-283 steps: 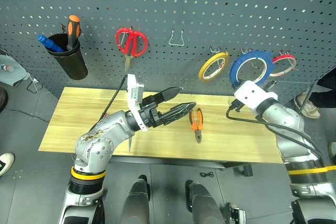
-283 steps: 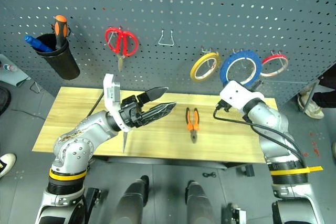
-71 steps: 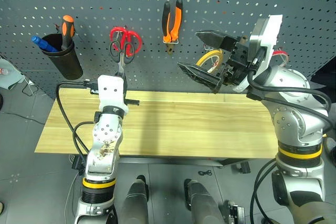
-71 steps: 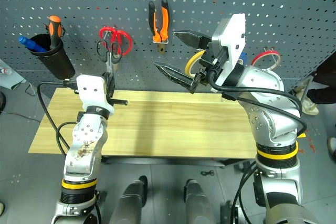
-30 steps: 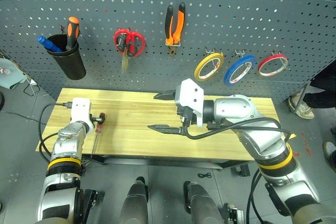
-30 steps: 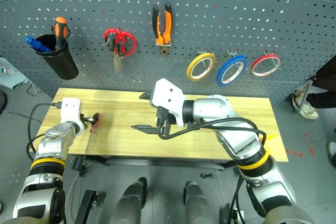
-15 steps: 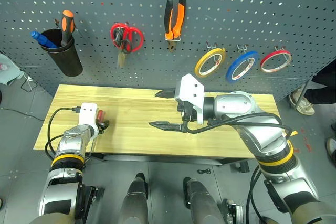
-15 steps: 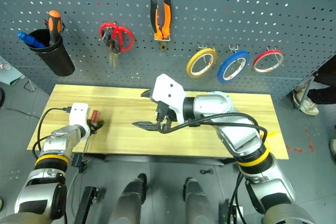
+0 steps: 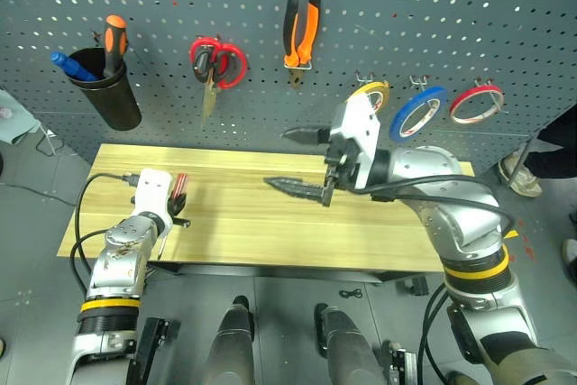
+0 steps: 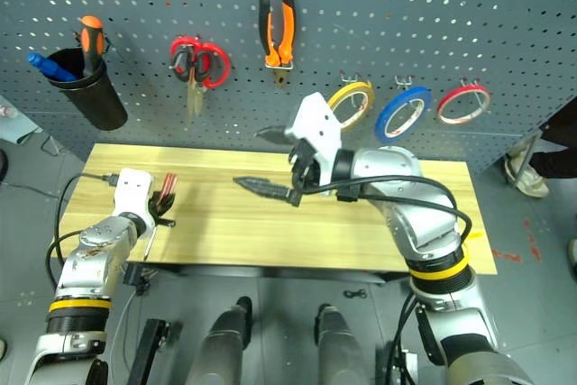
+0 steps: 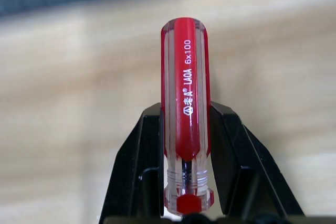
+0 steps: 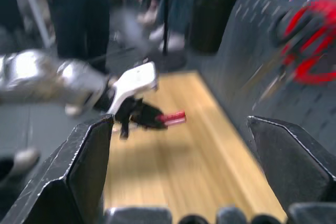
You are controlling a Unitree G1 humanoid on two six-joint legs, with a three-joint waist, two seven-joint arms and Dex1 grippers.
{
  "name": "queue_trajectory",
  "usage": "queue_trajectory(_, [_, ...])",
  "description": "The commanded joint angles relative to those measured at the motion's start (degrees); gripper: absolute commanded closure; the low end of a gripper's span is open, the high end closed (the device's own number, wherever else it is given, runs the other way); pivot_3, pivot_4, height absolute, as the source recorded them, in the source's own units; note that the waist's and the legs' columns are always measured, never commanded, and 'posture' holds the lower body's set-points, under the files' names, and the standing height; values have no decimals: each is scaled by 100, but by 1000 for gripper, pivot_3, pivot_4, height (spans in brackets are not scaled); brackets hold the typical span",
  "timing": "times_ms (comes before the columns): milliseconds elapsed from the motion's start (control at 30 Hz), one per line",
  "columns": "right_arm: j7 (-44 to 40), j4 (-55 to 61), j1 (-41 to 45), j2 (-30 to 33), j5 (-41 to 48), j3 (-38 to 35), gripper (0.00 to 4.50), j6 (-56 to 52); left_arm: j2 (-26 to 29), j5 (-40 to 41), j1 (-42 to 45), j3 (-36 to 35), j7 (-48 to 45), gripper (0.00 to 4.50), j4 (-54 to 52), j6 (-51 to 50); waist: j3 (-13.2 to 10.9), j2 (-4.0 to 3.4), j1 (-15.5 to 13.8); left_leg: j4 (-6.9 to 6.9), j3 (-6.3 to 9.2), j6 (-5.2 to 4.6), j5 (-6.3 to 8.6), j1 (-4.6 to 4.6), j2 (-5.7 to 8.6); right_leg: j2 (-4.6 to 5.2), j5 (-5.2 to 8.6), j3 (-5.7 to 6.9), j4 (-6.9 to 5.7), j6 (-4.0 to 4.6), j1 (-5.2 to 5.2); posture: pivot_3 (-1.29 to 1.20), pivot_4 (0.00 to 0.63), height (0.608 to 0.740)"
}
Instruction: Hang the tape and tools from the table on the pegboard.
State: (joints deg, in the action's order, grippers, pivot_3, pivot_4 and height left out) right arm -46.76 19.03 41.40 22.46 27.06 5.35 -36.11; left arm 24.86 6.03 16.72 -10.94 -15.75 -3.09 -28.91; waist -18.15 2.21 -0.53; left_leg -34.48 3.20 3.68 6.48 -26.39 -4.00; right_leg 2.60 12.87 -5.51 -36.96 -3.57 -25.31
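My left gripper (image 9: 174,205) is shut on the slim red-handled screwdriver (image 11: 185,103) above the table's (image 9: 270,232) left end. Both black fingers (image 11: 143,150) press the handle near its shaft end. My right gripper (image 9: 278,158) stands open over the middle of the table with nothing in it. On the pegboard (image 9: 451,6) hang the orange-and-black pliers (image 9: 300,29), the small black-handled scissors (image 9: 204,60) and the blue tape (image 9: 417,113).
Larger red-handled scissors (image 9: 225,62) share a hook with the black scissors. A yellow tape ring (image 9: 368,101) and a red tape ring (image 9: 475,103) flank the blue one. A black cup (image 9: 110,96) holding an orange-handled screwdriver hangs at the far left. People stand beyond the table's left end (image 12: 79,3).
My left gripper has shut on the red-handled screwdriver at the table's left edge. The open right gripper has risen a little and shifted left.
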Motion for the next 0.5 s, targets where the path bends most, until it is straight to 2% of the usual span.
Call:
queue_trajectory(33, [228,25,367,-165,435,-576,0,136,-125,52,-87,-207,327,3799,-1602,113,1,1,-23,1,-1,0,0,0,1,1,-1,-1,1,0,0,180,261,740])
queue_trajectory(233, [593,-403,1265,-461,901,-1055,0,76,140,-294,616,-370,623,3799,-2342,771,7,2,-64,3,0,1,-1,0,0,-2,-2,2,5,-5,-1,222,229,740])
queue_trajectory(367, [675,-701,1567,-625,942,-1118,0,336,494,-708,1441,-349,872,3799,-2094,1181,43,6,-123,15,-2,5,-4,0,1,0,-4,4,26,-5,3,234,214,740])
queue_trajectory(500, [745,-897,1762,-681,870,-1129,0,497,654,-869,2466,-420,1155,3799,-1403,1542,43,7,-227,21,-4,5,-4,-3,2,1,-22,6,30,25,1,230,207,740])
